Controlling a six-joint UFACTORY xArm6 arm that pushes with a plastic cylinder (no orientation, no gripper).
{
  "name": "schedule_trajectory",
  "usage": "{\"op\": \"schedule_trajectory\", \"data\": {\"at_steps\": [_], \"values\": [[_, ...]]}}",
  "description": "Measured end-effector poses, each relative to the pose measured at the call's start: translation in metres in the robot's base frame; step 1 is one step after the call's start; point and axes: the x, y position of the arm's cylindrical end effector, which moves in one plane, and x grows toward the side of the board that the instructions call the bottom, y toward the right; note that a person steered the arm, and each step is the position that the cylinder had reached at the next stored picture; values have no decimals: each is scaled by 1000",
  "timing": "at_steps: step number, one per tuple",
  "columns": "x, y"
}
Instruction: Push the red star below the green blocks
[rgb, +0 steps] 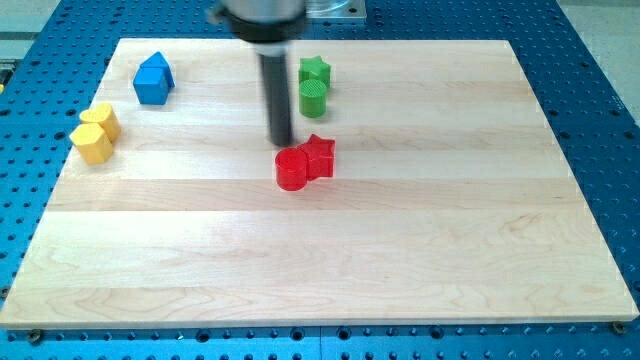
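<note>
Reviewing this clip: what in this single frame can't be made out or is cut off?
- Arm: cut off by the view's top; only the rod's mount and rod show.
- My tip: whether it touches the red cylinder just below it is unclear.
- Red star: its left side is hidden by the red cylinder.
- Green cylinder: covers the lower edge of the green star.
- Yellow blocks: exact shapes too small to tell.

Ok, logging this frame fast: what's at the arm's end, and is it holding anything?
No gripper: my tip is a bare rod end, holding nothing, just above-left of the red cylinder and left of the red star.
</note>
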Motion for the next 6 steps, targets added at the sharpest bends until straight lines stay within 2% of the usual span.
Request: {"op": "schedule_trajectory", "data": {"at_steps": [1,2,3,4,5,6], "values": [[-33,75],[58,47],[62,-8],[10,-5],[26,10],[96,-72]]}}
